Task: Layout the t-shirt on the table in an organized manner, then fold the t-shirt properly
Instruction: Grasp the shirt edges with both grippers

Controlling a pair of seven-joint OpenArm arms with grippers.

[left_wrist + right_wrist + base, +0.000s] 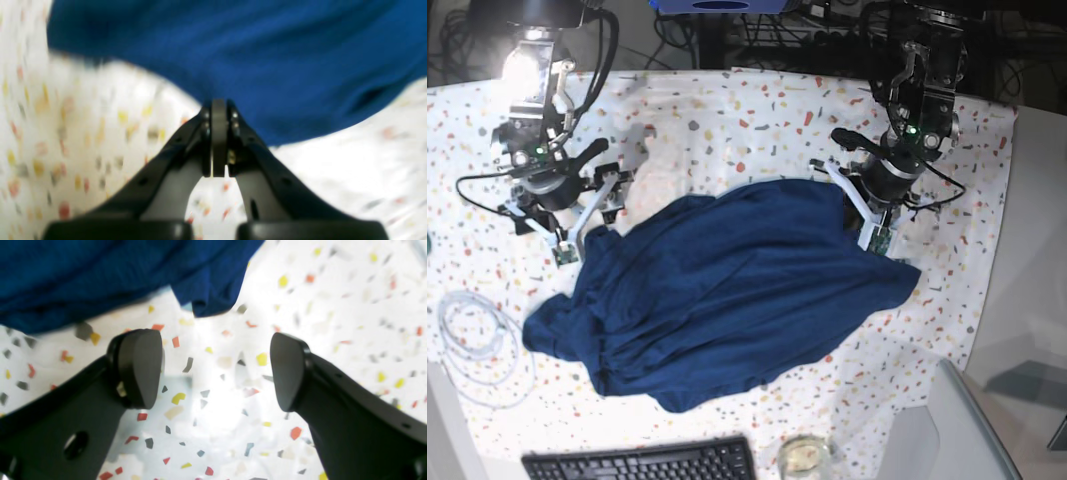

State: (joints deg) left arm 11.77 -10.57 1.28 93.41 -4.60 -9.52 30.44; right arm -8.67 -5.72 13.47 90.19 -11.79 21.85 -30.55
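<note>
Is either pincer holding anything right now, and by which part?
The left pincer is shut on the t-shirt at its edge. The right pincer is open over the table, holding nothing.

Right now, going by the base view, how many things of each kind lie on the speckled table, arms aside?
Garments: 1, the t-shirt
Cables: 1, a coiled white cable
Keyboards: 1, a black keyboard
Glass dishes: 1, a small glass dish
Total: 4, all on the table
</note>
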